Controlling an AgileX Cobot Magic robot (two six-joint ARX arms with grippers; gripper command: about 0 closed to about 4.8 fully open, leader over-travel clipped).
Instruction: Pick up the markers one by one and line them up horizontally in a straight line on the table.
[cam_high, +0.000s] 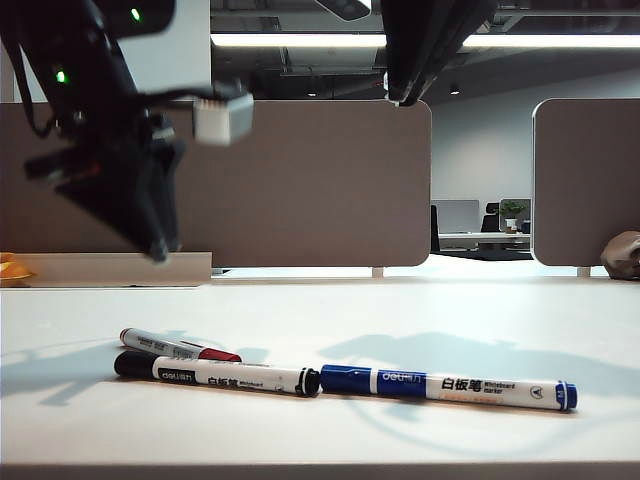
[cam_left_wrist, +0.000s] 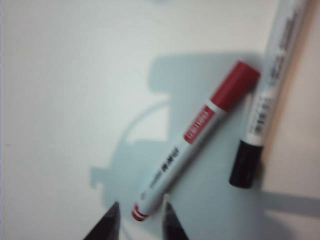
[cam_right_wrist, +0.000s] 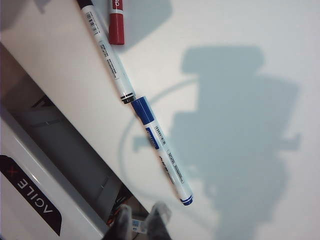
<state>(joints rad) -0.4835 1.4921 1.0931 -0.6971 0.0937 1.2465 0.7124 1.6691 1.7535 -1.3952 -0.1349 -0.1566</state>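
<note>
Three markers lie on the white table (cam_high: 420, 320). The red-capped one (cam_high: 180, 347) lies just behind the black-capped one (cam_high: 215, 376), and the blue-capped one (cam_high: 450, 385) continues the line end to end on the right. My left gripper (cam_high: 158, 245) hangs well above the table's left side. In the left wrist view it (cam_left_wrist: 140, 227) is open, with the red marker (cam_left_wrist: 197, 137) and black marker (cam_left_wrist: 265, 100) below it. My right gripper (cam_high: 402, 92) is high at the top centre. In its wrist view its fingers (cam_right_wrist: 140, 225) stand slightly apart and empty, above the blue marker (cam_right_wrist: 162, 150) and black marker (cam_right_wrist: 107, 60).
Brown-grey divider panels (cam_high: 320, 180) stand behind the table. An orange thing (cam_high: 12, 268) sits at the far left and a brown lump (cam_high: 625, 255) at the far right. The robot's base (cam_right_wrist: 30, 190) borders the table's near edge.
</note>
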